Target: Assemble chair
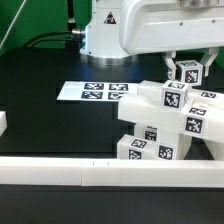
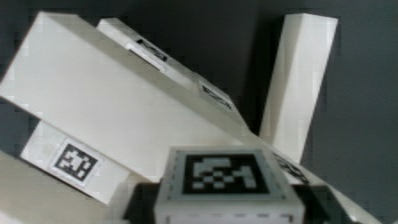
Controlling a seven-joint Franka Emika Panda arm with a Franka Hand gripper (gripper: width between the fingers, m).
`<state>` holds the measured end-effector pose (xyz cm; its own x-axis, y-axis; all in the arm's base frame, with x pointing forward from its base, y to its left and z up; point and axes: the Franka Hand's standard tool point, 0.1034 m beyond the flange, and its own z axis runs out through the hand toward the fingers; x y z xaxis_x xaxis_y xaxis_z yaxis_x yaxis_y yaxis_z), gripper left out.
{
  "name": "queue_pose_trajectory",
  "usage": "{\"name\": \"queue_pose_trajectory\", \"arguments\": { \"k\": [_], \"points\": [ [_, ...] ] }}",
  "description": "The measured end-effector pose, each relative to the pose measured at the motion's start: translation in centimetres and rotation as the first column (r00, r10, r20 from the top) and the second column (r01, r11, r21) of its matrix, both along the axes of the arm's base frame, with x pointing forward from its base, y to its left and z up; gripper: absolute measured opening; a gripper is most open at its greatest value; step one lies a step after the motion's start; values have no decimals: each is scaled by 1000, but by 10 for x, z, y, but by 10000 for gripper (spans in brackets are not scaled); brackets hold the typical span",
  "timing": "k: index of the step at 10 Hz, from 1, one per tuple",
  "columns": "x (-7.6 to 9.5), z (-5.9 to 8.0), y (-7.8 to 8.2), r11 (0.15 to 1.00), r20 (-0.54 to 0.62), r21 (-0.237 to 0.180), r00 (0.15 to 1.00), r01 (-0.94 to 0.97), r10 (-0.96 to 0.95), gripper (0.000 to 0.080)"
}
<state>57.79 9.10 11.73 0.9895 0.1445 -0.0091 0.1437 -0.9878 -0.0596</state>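
White arm reaches down over chair stack [image 1: 165,125]; fingers [image 1: 187,66] clamp small tagged cube [image 1: 188,73] above it.

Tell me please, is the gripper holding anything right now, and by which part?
The gripper holds a small tagged white cube, clamped by its two opposite sides, above the partly built chair.

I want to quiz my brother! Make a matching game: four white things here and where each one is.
1 thin flat white marker board
2 small glossy white plastic cube
3 long plain white rail
4 stacked chunky white plastic chair pieces

A along the front of the exterior view
B between the gripper's fingers
C flat on the black table, just before the robot base
D standing on the exterior view's right

Pairs: 1-C, 2-B, 3-A, 4-D
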Motion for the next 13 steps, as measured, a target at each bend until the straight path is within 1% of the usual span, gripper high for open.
{"name": "queue_pose_trajectory", "arguments": {
  "k": [3,13],
  "points": [
    [2,-4,-2,1000,27,-2,1000,1,-1,271],
    [4,-4,-2,1000,39,-1,999,16,-16,271]
  ]
}}
